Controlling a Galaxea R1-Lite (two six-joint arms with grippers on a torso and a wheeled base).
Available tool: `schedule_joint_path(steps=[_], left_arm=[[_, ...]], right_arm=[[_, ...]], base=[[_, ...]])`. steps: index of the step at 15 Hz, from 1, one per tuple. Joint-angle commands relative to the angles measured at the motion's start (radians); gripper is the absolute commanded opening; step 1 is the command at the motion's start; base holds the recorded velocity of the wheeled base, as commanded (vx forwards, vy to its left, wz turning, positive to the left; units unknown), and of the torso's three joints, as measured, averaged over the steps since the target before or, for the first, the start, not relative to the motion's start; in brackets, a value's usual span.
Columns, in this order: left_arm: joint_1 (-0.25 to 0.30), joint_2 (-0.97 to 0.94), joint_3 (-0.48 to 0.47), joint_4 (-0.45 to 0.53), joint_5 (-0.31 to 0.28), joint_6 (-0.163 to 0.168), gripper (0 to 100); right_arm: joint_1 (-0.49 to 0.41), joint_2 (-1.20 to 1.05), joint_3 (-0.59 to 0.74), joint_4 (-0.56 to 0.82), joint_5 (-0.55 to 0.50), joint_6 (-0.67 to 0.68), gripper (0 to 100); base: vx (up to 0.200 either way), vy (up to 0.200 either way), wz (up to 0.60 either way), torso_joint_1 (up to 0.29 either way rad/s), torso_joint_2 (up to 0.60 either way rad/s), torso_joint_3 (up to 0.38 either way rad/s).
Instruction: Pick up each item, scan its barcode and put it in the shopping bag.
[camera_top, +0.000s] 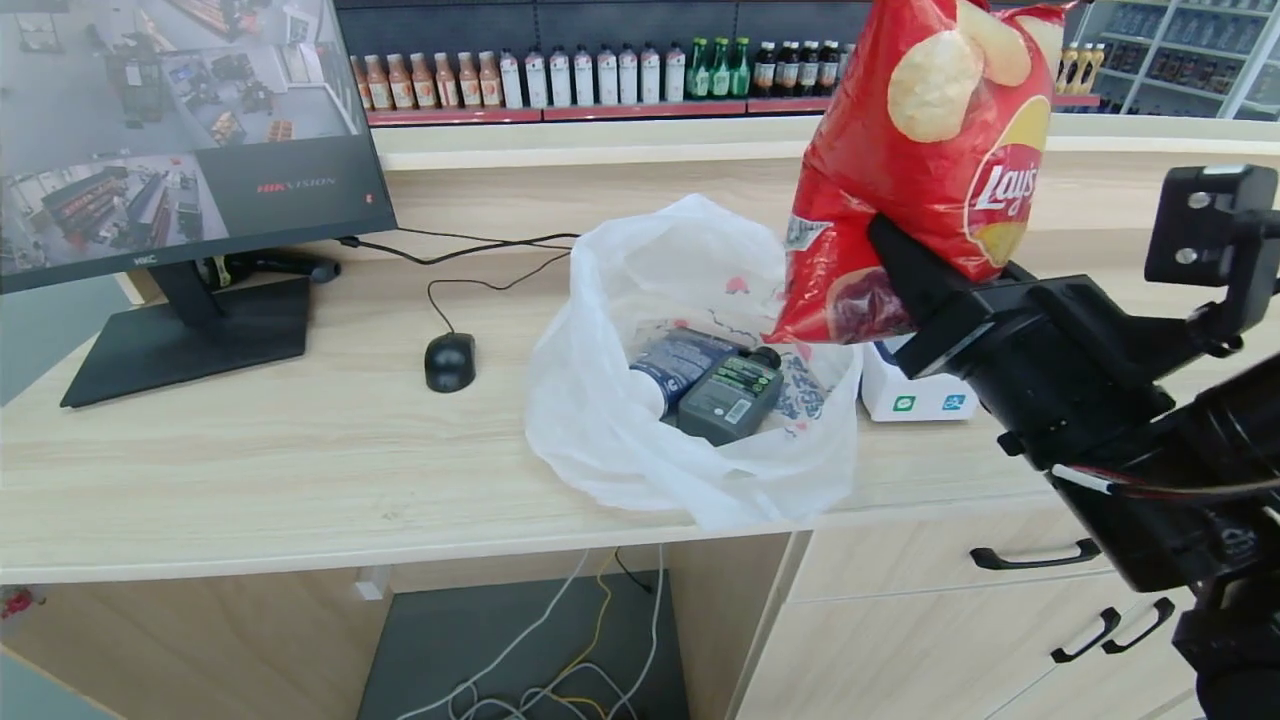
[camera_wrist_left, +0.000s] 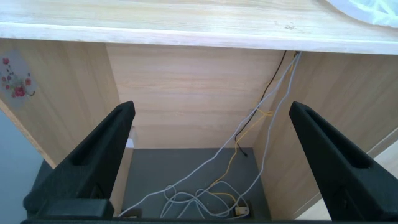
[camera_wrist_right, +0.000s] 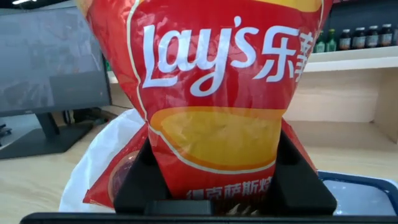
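- Head view: the right gripper (camera_top: 905, 285) is clamped on the lower part of a red crisp bag (camera_top: 930, 150), which it holds upright in the air.
- The crisp bag hangs above and just to the right of the white shopping bag (camera_top: 600, 420), with its lower corner over the bag's right rim.
- The shopping bag stands open on the wooden counter (camera_top: 300, 470), near the front edge. Inside lie a blue pack (camera_top: 675, 360) and a dark green bottle (camera_top: 730, 398), touching each other.
- A white box (camera_top: 915, 395) sits just beside the shopping bag, on its right. A mouse (camera_top: 450, 361) and a monitor (camera_top: 170, 130) stand well to its left.
- Left wrist view: the left gripper (camera_wrist_left: 211, 112) has its fingers (camera_wrist_left: 99, 155) spread wide, with nothing between them. It sits below the counter (camera_wrist_left: 155, 22) edge and faces the recess, where loose cables (camera_wrist_left: 249, 143) hang.
- A strip of the shopping bag (camera_wrist_left: 373, 7) shows on the counter top.
- Right wrist view: the right gripper (camera_wrist_right: 217, 165) has both fingers (camera_wrist_right: 140, 180) pressed against the sides of the crisp bag (camera_wrist_right: 211, 74).
- The shopping bag (camera_wrist_right: 93, 168) lies lower down, behind the crisp bag. The monitor (camera_wrist_right: 50, 62) stands farther back.
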Motion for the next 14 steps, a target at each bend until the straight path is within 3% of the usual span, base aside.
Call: schedule_joint_path(steps=[1, 6, 8, 14], left_arm=[[0.001, 0.0, 0.0, 0.0, 0.0, 0.0, 100], [0.001, 0.0, 0.0, 0.0, 0.0, 0.0, 100], [0.001, 0.0, 0.0, 0.0, 0.0, 0.0, 100], [0.001, 0.0, 0.0, 0.0, 0.0, 0.0, 100]], right_arm=[[0.014, 0.059, -0.028, -0.001, -0.04, -0.001, 0], [0.113, 0.219, -0.065, -0.001, -0.086, 0.027, 0], [0.113, 0.286, -0.126, -0.001, -0.117, 0.039, 0], [0.089, 0.306, -0.126, -0.001, -0.131, 0.04, 0]], base=[[0.0, 0.0, 0.0, 0.0, 0.0, 0.0], [0.0, 0.0, 0.0, 0.0, 0.0, 0.0], [0.0, 0.0, 0.0, 0.0, 0.0, 0.0], [0.0, 0.0, 0.0, 0.0, 0.0, 0.0]])
